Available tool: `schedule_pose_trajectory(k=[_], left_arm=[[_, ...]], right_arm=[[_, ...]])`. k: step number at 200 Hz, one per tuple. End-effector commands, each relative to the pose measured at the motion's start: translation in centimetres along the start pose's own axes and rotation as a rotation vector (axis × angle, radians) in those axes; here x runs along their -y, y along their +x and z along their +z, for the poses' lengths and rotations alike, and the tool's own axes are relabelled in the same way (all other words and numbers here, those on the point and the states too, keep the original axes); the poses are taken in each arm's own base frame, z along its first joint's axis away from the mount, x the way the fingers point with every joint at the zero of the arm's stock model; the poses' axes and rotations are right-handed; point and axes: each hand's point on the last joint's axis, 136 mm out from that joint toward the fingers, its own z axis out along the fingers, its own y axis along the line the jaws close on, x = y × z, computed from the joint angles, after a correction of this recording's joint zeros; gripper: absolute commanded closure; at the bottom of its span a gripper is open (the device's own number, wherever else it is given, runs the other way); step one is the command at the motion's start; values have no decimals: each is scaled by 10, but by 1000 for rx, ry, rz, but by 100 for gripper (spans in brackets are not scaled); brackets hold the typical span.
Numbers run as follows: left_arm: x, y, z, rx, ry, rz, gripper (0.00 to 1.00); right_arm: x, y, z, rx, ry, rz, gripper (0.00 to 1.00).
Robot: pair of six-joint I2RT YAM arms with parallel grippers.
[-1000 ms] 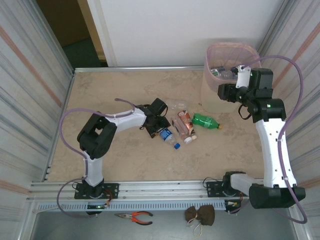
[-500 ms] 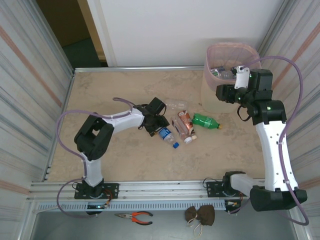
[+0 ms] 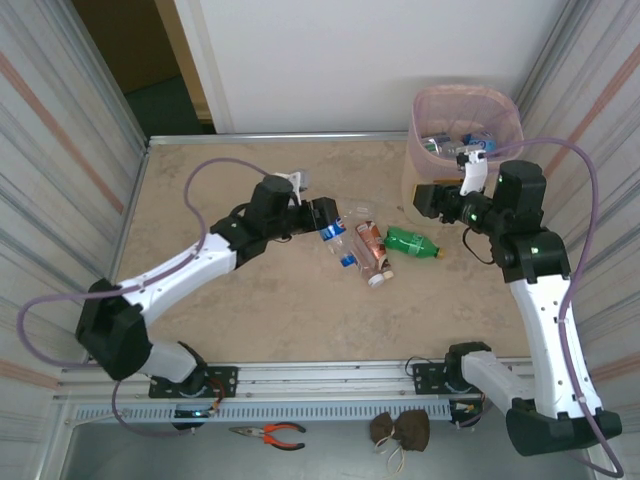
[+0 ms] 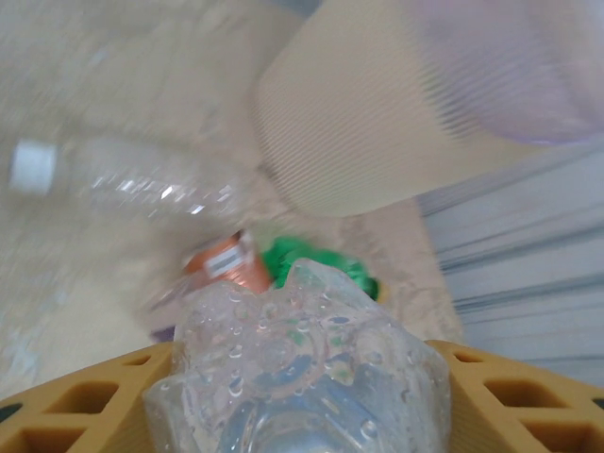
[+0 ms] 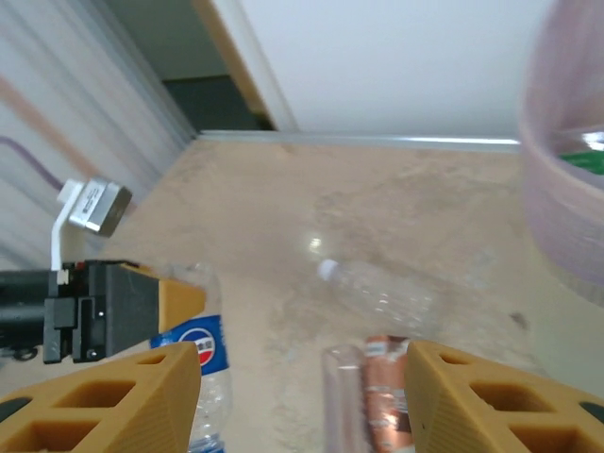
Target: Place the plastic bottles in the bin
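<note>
My left gripper [image 3: 327, 216] is shut on a clear bottle with a blue label [image 3: 337, 240]; its wet base [image 4: 302, 377] sits between the yellow fingers. On the table lie a green bottle [image 3: 412, 243], a brownish bottle [image 3: 372, 244] and a clear bottle with a white cap [image 5: 377, 288]. The beige bin [image 3: 465, 120] with its pink liner stands at the back right and holds several bottles. My right gripper [image 5: 302, 406] hangs open just in front of the bin, with nothing between its fingers, facing the held bottle [image 5: 203, 349].
Another clear bottle [image 3: 362, 262] lies beside the brownish one. Corrugated walls close in the table on the left and right. Bare tabletop [image 3: 220, 170] lies to the left. Pliers [image 3: 268, 433] and a small brown pouch [image 3: 400, 430] sit below the front rail.
My left arm has stretched out to the right and carried the blue-labelled bottle up off the table. My right gripper has come away from the bin's rim, down and to the left.
</note>
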Motion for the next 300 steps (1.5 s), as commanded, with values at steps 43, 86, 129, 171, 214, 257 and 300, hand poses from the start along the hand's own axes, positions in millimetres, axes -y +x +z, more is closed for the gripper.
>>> schedule_pose_trajectory(k=[43,86,129,171,214,257,300], left_arm=[[111,-28,-85,181,511,506,40],[159,-18,-133,188,767,689,40],[184,-17,-168,225,901,782,41],[195,-19,-185,261,946,819,41],[201,-19,-190,267,962,828,40],[200,-19,-188,261,947,825,40],[198,-19,-186,261,929,818,38]], right_arm=[[-86,-5,-6,59,-390,-79,41],[-132,8,-14,42,-594,-158,35],[-171,30,-25,7,-756,-271,20],[-197,51,-28,-11,-868,-340,15],[-206,61,-9,-47,-855,-325,18],[-213,61,-5,-43,-855,-333,28],[-213,65,3,-65,-849,-323,37]])
